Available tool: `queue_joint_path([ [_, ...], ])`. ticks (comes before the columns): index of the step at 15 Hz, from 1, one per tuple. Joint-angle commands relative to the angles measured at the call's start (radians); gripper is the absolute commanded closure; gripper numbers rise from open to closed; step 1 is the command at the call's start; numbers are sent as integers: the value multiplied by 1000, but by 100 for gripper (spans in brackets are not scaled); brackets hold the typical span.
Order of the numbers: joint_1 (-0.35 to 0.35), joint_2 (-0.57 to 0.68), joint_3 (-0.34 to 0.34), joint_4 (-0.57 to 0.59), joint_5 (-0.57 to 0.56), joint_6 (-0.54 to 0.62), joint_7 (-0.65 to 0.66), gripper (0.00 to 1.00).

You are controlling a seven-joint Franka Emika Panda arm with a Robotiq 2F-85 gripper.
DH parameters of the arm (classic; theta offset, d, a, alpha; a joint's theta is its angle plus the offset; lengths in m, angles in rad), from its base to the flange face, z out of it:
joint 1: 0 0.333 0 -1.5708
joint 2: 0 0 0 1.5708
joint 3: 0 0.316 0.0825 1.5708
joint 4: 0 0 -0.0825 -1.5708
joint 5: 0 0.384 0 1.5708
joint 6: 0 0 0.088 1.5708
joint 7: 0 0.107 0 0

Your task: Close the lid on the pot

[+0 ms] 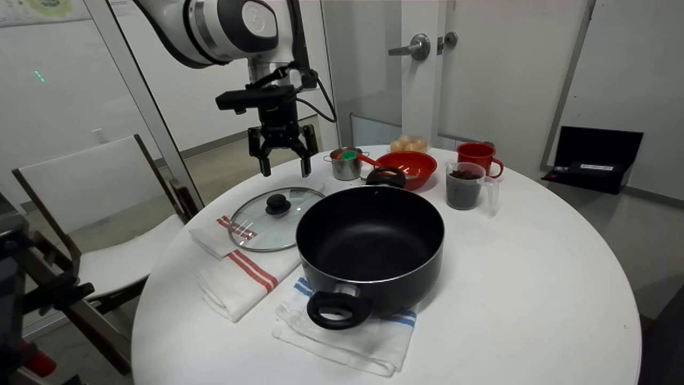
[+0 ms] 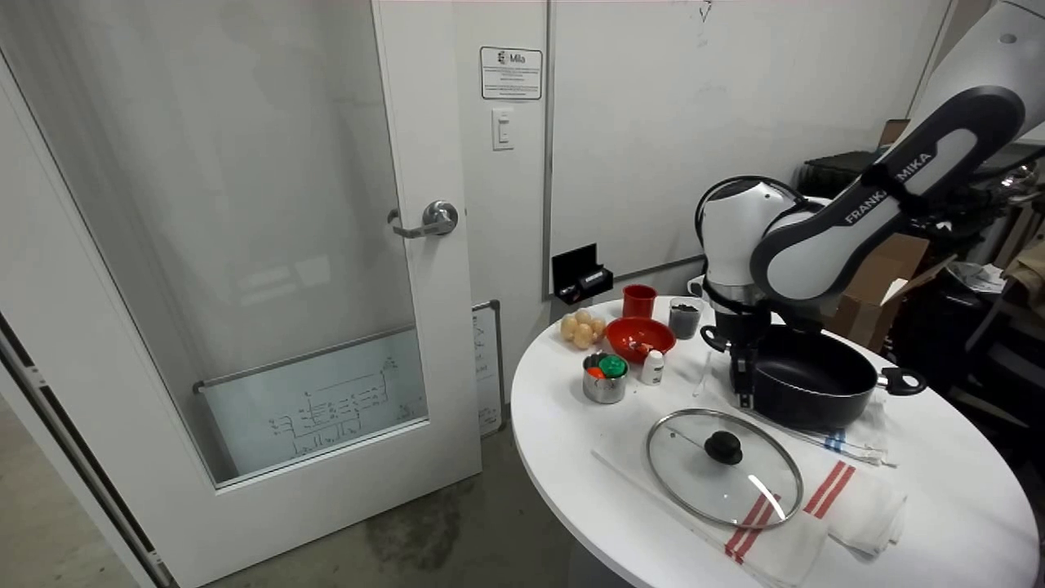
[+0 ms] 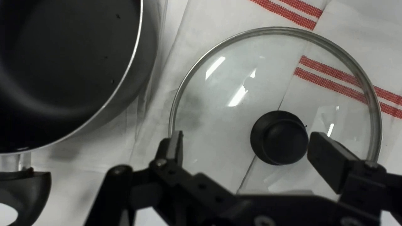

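Currently observed Robotiq gripper [image 1: 286, 170] left of centre in an exterior view, spread wide, holding nothing. Located glass lid [image 3: 267, 100] right of centre in the wrist view, over red-striped cloth [image 3: 282, 12], off the black pot [image 3: 67, 75] at upper left. Noted black knob [image 3: 281, 138] nearer the finger [image 3: 333, 160] at lower right. Likely to strike it if lowered uncentred; could drop the lid if pinched shallowly.

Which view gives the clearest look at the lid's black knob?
The wrist view: the knob appears largest there, seen from above. Both exterior views show it whole but smaller, at an angle.
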Motion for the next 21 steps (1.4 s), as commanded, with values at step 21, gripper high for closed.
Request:
queue_joint_path([
  [21, -9, 114, 66, 38, 18, 23, -46, 0],
])
